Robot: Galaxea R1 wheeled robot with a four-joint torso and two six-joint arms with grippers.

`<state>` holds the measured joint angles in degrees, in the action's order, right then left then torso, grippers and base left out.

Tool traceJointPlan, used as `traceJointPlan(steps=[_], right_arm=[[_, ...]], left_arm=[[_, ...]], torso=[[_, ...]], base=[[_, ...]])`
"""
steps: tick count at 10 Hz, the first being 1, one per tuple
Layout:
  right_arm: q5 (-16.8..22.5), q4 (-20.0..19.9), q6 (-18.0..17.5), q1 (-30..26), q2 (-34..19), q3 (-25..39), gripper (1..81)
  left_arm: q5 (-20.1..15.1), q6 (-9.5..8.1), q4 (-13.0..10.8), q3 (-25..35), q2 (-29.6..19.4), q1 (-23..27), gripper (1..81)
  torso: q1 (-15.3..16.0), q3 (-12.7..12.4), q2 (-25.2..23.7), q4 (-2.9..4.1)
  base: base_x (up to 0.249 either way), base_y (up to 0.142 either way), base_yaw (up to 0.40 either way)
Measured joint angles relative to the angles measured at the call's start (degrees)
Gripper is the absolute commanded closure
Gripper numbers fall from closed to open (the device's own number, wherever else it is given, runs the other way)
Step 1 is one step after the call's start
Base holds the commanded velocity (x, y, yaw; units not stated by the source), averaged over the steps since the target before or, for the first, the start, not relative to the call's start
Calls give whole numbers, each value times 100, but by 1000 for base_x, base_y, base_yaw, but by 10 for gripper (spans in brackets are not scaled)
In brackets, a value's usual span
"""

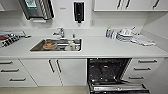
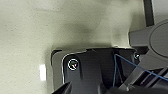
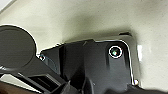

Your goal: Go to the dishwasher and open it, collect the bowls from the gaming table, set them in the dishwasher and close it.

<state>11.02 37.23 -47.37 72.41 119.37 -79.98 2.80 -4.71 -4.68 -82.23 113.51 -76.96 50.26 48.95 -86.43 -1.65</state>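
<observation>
The head view faces a white kitchen counter (image 1: 100, 48) running across the middle of the frame. The dishwasher (image 1: 110, 72) sits at lower right, under the counter: its door (image 1: 118, 88) is dropped open toward the bottom edge of the frame, and the dark inside with a rack shows behind it. To its left are 2 white cabinet doors (image 1: 53, 71) with dark bar handles, and white drawers (image 1: 12, 72) fill the lower left; more drawers (image 1: 145, 68) stand right of the dishwasher.

A steel sink (image 1: 58, 45) is set into the counter left of centre, with crockery inside and a tap (image 1: 60, 32) behind it. A stack of white plates (image 1: 125, 35) lies on the counter at upper right, beside a small bottle (image 1: 108, 32). A black dispenser (image 1: 78, 11) hangs on the wall at top centre.

Both wrist views look down on a pale floor (image 2: 27, 37) past the robot's own dark parts; I cannot tell whether either gripper is clenched or released.
</observation>
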Motion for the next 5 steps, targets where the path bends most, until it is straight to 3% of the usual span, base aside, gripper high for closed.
traceJointPlan(steps=[3,5], right_arm=[[-199,28,2,276,452,-544,10],[-267,33,7,377,649,-836,10]], left_arm=[[293,9,-101,-591,724,-505,10],[469,11,-176,-768,881,-750,10]], torso=[[-341,-370,536,0],[-608,-726,938,0]], base=[[0,0,0],[0,0,0]])
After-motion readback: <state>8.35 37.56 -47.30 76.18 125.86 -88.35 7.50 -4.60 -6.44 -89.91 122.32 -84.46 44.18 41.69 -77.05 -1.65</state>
